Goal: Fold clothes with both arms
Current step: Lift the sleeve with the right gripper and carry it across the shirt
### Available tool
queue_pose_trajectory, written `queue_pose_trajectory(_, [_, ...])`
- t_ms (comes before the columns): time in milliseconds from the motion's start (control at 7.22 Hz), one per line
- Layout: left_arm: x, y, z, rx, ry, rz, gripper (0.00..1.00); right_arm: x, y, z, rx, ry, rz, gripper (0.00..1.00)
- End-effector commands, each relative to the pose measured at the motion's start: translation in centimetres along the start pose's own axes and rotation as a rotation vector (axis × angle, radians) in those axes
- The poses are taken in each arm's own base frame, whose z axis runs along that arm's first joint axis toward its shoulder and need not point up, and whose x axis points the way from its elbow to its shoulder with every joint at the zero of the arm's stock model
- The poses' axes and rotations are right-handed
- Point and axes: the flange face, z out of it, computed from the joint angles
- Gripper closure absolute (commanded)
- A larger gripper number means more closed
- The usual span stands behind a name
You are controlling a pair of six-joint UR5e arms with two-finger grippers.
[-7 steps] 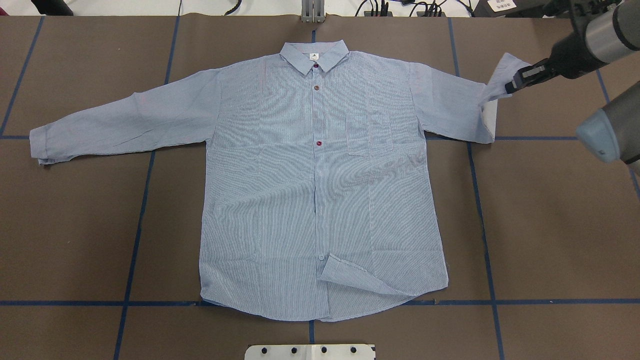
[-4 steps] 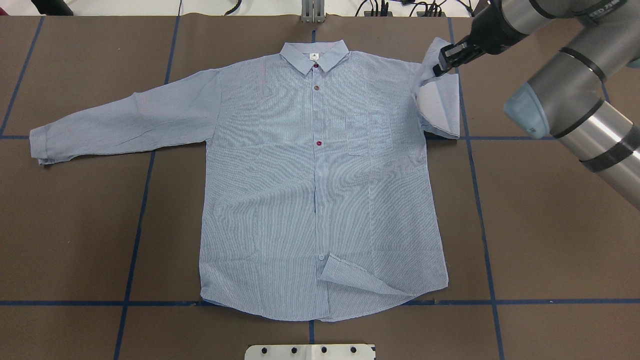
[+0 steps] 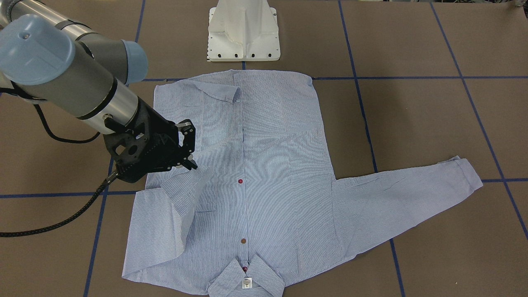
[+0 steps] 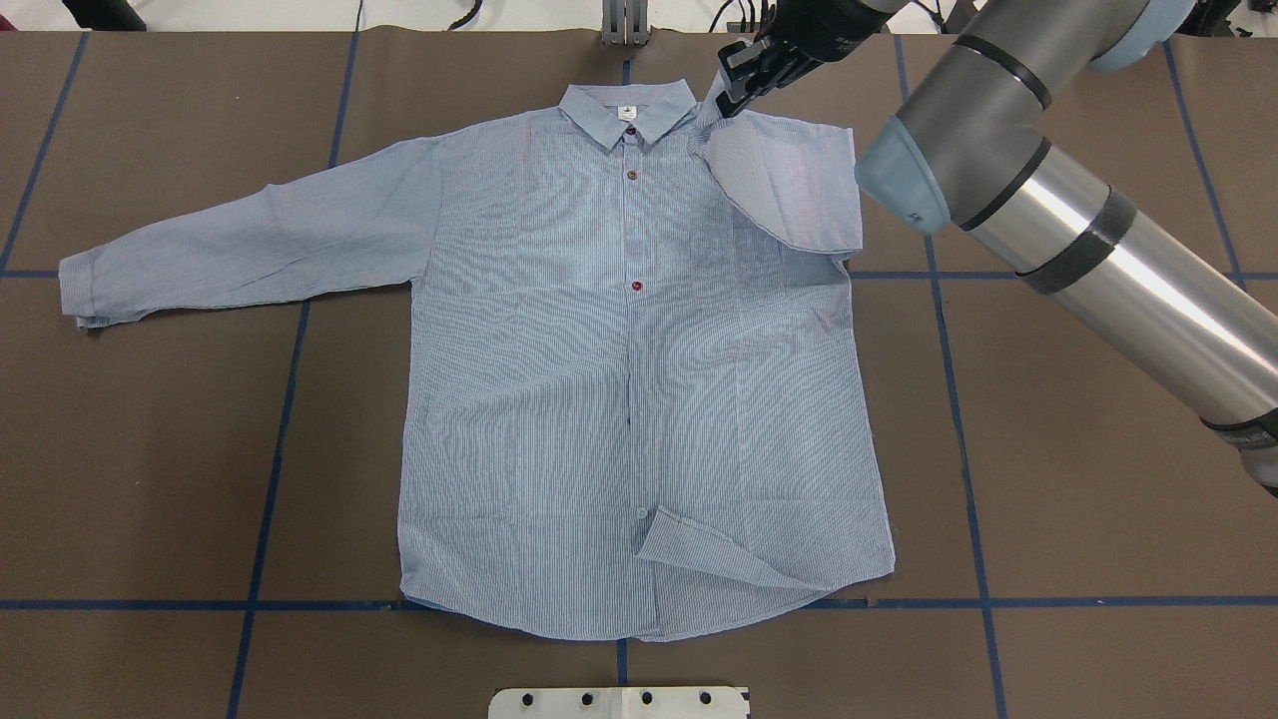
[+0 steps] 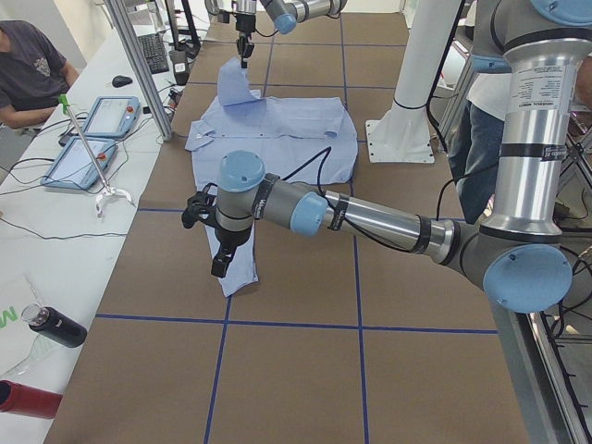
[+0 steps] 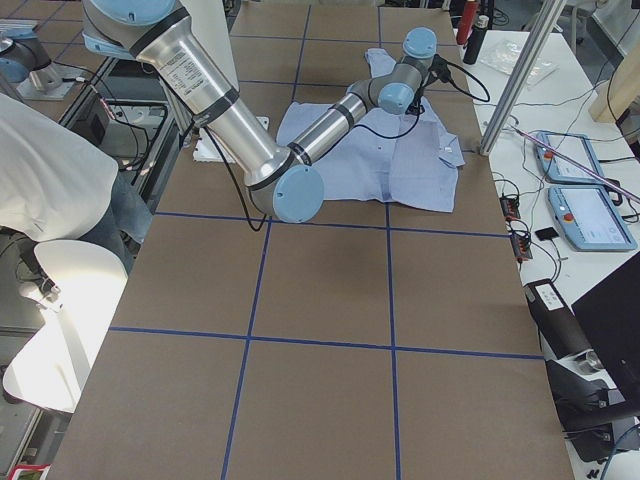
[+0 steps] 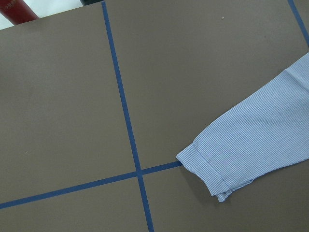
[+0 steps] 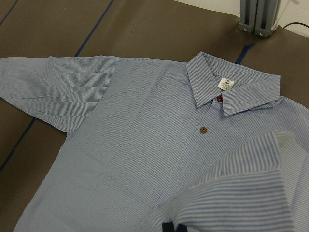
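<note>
A brown counter (image 4: 1098,449) carries the striped shirt (image 4: 599,399), flat, front up, collar (image 4: 627,110) at the far side. My right arm (image 4: 1058,230) reaches over it; my right hand (image 4: 727,100) is clamped on the right sleeve (image 4: 789,180), folded over the chest, its end lifted beside the collar. My left hand (image 5: 220,264) hovers over the left cuff (image 7: 205,166); I cannot tell whether it is apart or together.

The right gripper (image 4: 727,100) now sits just beside the collar (image 4: 627,108), having come in from beyond the shirt's (image 4: 599,399) right side. The sleeve (image 4: 789,180) it pinches now lies folded inward over the shoulder.
</note>
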Motion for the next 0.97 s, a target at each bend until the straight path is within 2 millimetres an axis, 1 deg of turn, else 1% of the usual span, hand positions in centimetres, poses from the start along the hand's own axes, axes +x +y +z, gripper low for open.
queue_pose_trajectory(0, [0.0, 0.0, 0.0, -0.001, 0.0, -0.001, 0.01, -2.6, -1.6, 2.3, 0.0, 0.012, -0.001, 1.0])
queue_pose_trajectory(139, [-0.1, 0.0, 0.1, -0.002, 0.0, -0.002, 0.01, -3.8, -2.9, 3.3, -0.006, 0.013, -0.003, 1.0])
queue_pose_trajectory(277, [-0.1, 0.0, 0.1, -0.002, 0.0, -0.002, 0.01, -4.1, -2.4, 5.1, -0.023, 0.018, -0.005, 1.0])
queue_pose_trajectory(416, [-0.1, 0.0, 0.1, -0.002, 0.0, -0.003, 0.01, -4.0, -2.4, 7.2, -0.033, 0.045, 0.001, 1.0])
queue_pose_trajectory(554, [-0.1, -0.1, 0.1, -0.002, 0.0, -0.003, 0.01, -4.2, -2.2, 10.5, -0.047, 0.045, -0.01, 1.0])
queue_pose_trajectory(693, [-0.2, -0.2, 0.2, -0.004, 0.0, -0.007, 0.01, -5.0, -2.0, 13.7, -0.069, 0.058, -0.013, 1.0])
queue_pose_trajectory(831, [-0.2, -0.3, 0.3, -0.005, 0.0, -0.008, 0.01, -7.0, -2.0, 16.5, -0.07, 0.094, -0.026, 1.0])
